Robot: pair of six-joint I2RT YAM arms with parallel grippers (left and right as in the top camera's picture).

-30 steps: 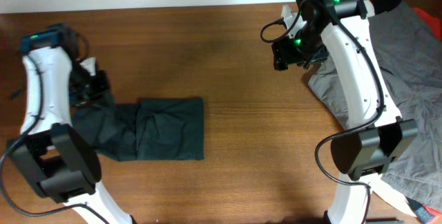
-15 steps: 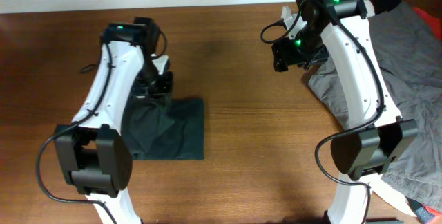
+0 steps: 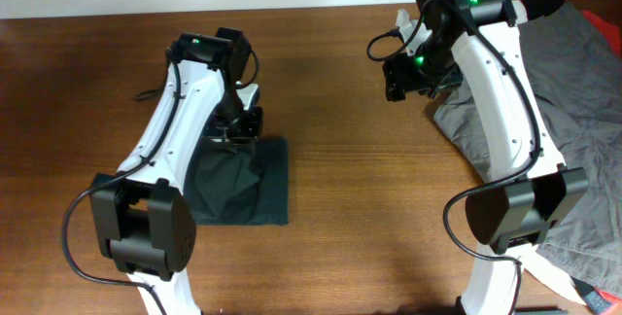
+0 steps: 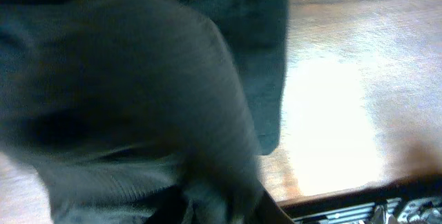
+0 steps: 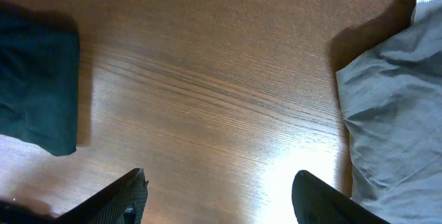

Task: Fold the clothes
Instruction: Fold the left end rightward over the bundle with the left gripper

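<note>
Nearest the arm bases, the black T-shirt [image 3: 264, 187] lies folded into a compact rectangle on the left half of the wooden table [image 3: 350, 169], well away from its far edge. Along its top edge the fabric rises in a peak toward the left gripper [image 3: 240, 130], which hangs directly over that edge. The overhead view gives this layout but hides the jaws behind the wrist. The left wrist view is blurred: dark ribbed cloth fills most of it and a bright strip of tabletop shows at the right. It shows neither the fingers nor how far apart they stand, so whether the left jaws grip the shirt cannot be told. Only plain dark fabric faces the cameras, and no writing on it is readable. Farther back and to the right, the right gripper [image 3: 400, 80] hovers above bare wood near the far edge. Only its wrist view shows its state: the two dark fingers [image 5: 131, 193] stand wide apart with nothing between them, over open tabletop. That view also catches the shirt's right end at its left edge and a fold of the grey garments [image 3: 583, 111], which are heaped along the table's right edge.
</note>
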